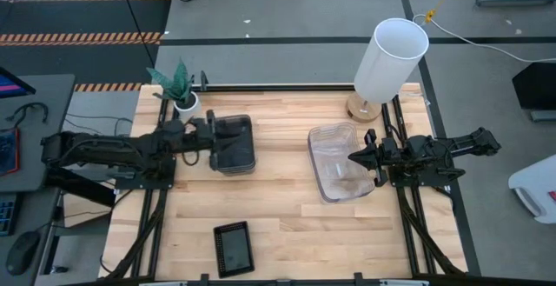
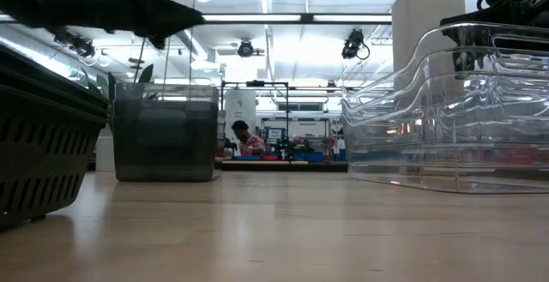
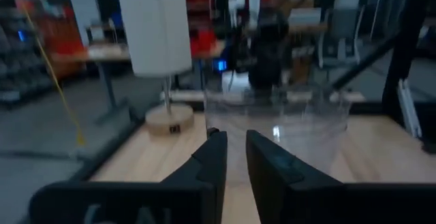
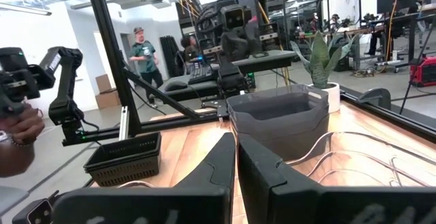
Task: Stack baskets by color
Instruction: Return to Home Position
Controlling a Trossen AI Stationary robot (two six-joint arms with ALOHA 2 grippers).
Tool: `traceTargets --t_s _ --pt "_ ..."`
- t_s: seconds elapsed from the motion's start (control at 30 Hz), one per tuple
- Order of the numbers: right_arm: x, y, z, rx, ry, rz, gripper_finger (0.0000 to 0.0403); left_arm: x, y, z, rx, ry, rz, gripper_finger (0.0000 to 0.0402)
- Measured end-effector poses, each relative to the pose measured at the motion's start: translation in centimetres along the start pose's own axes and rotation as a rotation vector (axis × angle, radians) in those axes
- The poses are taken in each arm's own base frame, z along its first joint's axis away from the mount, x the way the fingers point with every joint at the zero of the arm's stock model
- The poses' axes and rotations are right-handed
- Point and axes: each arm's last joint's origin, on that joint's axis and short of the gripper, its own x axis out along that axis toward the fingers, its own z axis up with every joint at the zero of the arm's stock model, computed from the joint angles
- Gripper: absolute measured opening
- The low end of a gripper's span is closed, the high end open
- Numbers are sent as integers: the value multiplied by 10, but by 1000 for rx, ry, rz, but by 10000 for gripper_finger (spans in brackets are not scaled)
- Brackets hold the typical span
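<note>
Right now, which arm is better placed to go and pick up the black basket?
Probably the left: the black basket lies toward its side of the table, though the left hand is at the grey baskets.

White cylinder lamp [image 1: 391, 58] on wooden base, potted plant [image 1: 178, 84], person [image 4: 144, 50] beyond

Bare table [image 1: 287, 208] lies open between grey baskets [image 1: 233, 144] and clear baskets [image 1: 337, 162].

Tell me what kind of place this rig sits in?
Looks like a robotics lab or workshop: two arms bolted at a wooden table, striped hazard tape on the concrete floor, more workbenches and a person behind.
</note>
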Motion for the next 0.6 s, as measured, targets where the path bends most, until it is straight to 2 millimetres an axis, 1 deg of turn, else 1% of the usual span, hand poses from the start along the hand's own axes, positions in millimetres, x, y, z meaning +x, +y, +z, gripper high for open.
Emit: traceTargets --t_s 0.1,0.3,0.47,0.6 --pt "0 0 0 0 0 0 22 -18 0 -4 11 -95 2 47" --pt "0 0 0 0 0 -2 22 -51 0 -15 -14 -202 8 10" --pt "0 0 0 0 0 -2 22 -69 0 -21 -34 -179 0 7" --pt "0 0 0 0 0 -2 22 -80 -3 -25 -59 -146 -99 8"
